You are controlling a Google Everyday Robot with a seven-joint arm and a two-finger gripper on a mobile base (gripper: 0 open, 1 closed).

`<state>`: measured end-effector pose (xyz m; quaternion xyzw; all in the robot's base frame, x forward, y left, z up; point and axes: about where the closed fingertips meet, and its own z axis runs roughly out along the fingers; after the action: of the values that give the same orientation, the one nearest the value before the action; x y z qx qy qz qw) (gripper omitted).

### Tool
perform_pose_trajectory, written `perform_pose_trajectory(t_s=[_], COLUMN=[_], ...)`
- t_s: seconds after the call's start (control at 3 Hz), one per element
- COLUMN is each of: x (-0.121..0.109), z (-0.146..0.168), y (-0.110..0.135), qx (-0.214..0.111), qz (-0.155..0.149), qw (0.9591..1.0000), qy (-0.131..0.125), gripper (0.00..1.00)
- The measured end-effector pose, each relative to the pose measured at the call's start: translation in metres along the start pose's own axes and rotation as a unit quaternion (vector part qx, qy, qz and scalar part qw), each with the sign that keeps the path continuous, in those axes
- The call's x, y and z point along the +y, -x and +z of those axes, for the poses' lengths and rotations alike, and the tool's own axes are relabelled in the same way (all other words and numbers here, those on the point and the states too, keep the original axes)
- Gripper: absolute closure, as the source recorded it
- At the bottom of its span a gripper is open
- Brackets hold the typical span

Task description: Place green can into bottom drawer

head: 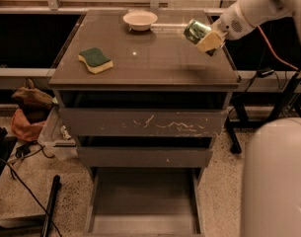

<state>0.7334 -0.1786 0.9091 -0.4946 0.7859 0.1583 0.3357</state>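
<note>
We see the gripper (205,37) at the upper right, clamped around the green can (194,29), which sits tilted in its grip over the right rear part of the desk (155,68). A pale finger covers part of the can's side, and its markings are hard to make out. Left of the gripper and a little farther back sits a white bowl (140,19). Well to its left and nearer us lies a sponge (94,59). Far below the gripper, the bottom drawer (145,201) stands pulled out, its front cut off by the frame edge.
</note>
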Motion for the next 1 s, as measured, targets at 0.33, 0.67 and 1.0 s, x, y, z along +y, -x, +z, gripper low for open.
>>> perform_pose_trajectory(t_s=[0.33, 0.67, 1.0], x=[0.0172, 0.0171, 0.0261], z=[-0.0078, -0.0075, -0.0001], y=[0.0201, 0.0197, 0.0155], qx=[-0.018, -0.017, -0.023], qz=[-0.008, -0.008, -0.005], qw=[0.9998, 0.9998, 0.9996], qy=[0.001, 0.001, 0.012], gripper=[1.0, 1.0, 1.0])
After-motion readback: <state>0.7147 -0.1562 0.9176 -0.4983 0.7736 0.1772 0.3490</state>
